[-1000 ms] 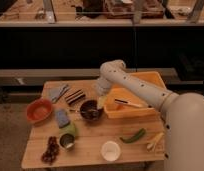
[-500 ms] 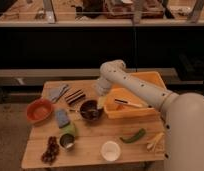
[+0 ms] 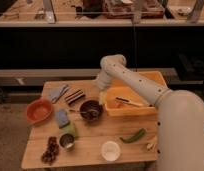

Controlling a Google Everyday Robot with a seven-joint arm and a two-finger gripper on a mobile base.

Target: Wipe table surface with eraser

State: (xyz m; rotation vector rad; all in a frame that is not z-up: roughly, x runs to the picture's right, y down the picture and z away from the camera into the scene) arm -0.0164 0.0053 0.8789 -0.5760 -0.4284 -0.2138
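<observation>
Wide-open, empty two-finger gripper (image 3: 101, 96) hovers at three o'clock from the dark striped rectangular eraser (image 3: 74, 96). Jaws should straddle its narrow width.

Dim, amber-tinted indoor scene. Lit from above, brightest on the table (image 3: 92, 137) and the pale arm (image 3: 137, 84), with a soft sheen along the arm's top. Black band of shadow behind the table, under a paler ledge (image 3: 70, 23). Gripper (image 3: 101, 96) pale and well lit, low between bowl (image 3: 84, 106) and bin (image 3: 156, 76). Faint, short shadows beside small items. Grainy throughout.
</observation>
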